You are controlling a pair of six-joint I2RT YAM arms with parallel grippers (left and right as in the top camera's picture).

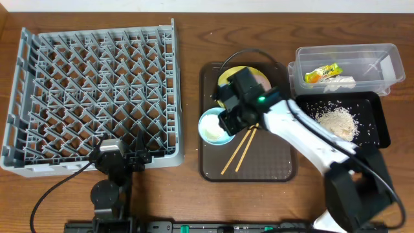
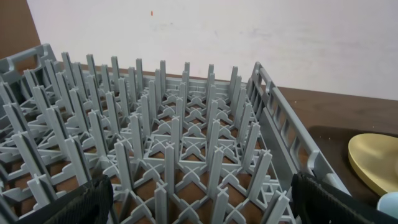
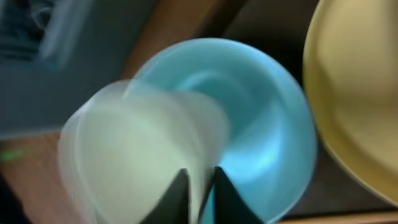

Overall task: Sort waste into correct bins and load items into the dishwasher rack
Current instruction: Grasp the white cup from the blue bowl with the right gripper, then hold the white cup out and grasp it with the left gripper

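My right gripper [image 1: 223, 123] [image 3: 198, 186] is shut on the rim of the white bowl [image 3: 134, 155], one finger inside and one outside. The white bowl, blurred, sits in or just over the light blue bowl [image 3: 261, 118] [image 1: 213, 126]. The yellow plate [image 1: 262, 79] [image 3: 360, 93] lies beyond them, partly hidden under my right wrist. Two chopsticks [image 1: 240, 150] lie on the brown tray [image 1: 275, 169]. My left gripper [image 2: 208, 205] [image 1: 138, 154] is open over the near right edge of the grey dishwasher rack [image 1: 90, 90] [image 2: 174, 143], with only pegs between its fingers.
At the right, a clear tub [image 1: 381, 55] holds a green-and-orange wrapper [image 1: 321, 73] and a white wrapper [image 1: 341, 81]. In front of it a black tray [image 1: 380, 126] holds rice scraps [image 1: 337, 121]. My right arm crosses from the front right.
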